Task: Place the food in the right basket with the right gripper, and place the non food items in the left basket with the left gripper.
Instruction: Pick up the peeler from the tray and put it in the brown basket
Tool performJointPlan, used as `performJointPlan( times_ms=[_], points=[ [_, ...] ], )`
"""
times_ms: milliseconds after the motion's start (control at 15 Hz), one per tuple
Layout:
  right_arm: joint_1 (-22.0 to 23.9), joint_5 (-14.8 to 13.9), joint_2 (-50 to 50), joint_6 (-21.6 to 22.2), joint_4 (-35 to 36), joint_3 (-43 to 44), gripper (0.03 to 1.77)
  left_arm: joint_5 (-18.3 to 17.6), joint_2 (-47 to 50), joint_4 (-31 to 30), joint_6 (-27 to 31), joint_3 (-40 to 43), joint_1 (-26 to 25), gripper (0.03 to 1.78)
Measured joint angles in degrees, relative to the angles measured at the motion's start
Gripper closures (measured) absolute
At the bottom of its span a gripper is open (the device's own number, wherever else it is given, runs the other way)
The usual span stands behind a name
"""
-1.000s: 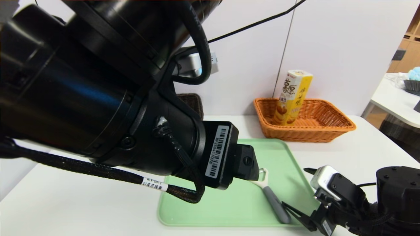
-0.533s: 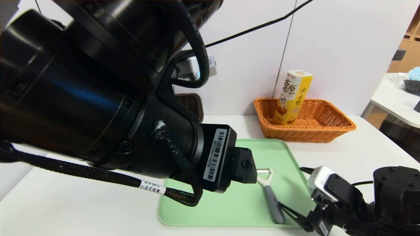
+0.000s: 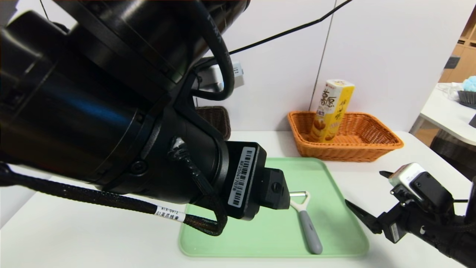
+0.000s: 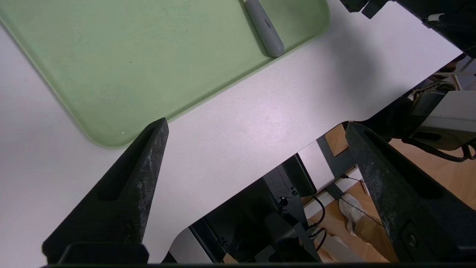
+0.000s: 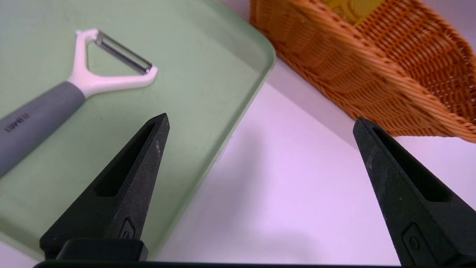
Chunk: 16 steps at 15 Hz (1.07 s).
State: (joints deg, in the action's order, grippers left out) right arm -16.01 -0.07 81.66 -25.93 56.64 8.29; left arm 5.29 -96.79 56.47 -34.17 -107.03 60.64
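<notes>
A peeler with a grey handle and white head lies on the green tray; the left wrist view shows its handle and the right wrist view its head. My left gripper hangs open and empty above the table's front edge, by the tray's near corner. My right gripper is open and empty, low over the table just right of the tray. A yellow snack box stands in the orange right basket. The dark left basket is mostly hidden behind my left arm.
My left arm fills the left half of the head view and hides much of the table there. The orange basket stands close beyond the right gripper. A white wall runs behind the baskets. Another table stands at the far right.
My right gripper has drawn back to the right and upward, away from the peeler's handle. The peeler's handle end has swung slightly left. The left arm has barely shifted.
</notes>
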Motion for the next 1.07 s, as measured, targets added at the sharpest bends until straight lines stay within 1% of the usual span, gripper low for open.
performJointPlan(
  times_ms=[133,267,400,467,667,733,867,1067],
  points=[
    [0.2,-0.8,-2.9,1.6,-0.1,0.0,0.1,0.1,0.2,-0.1,0.0,0.7,0.0,0.12],
    [0.2,-1.1,-5.3,1.6,-0.4,-0.4,0.1,1.1,0.6,-1.2,0.1,2.1,0.0,0.12],
    [-0.1,-1.2,-6.7,1.3,-0.4,-1.0,0.1,5.0,0.7,-4.8,0.2,4.4,0.7,0.12],
    [-0.2,-1.2,-7.2,1.2,-0.4,-1.2,0.1,7.6,0.7,-7.2,0.4,5.8,1.7,0.12],
    [-0.3,-1.4,-7.9,1.2,-0.5,-1.6,0.1,15.1,0.3,-12.5,0.8,9.3,7.2,0.12],
    [-0.3,-1.4,-8.0,1.2,-0.6,-1.6,0.1,16.7,-0.4,-13.1,0.8,9.6,8.5,0.12],
    [-0.3,-1.6,-8.2,1.2,-0.5,-1.8,0.1,18.4,-2.5,-13.5,0.3,9.7,9.9,0.12],
    [-0.2,-1.7,-8.4,1.1,-0.5,-2.9,0.1,18.4,-5.9,-14.1,-2.6,8.3,10.4,0.12]
  ],
)
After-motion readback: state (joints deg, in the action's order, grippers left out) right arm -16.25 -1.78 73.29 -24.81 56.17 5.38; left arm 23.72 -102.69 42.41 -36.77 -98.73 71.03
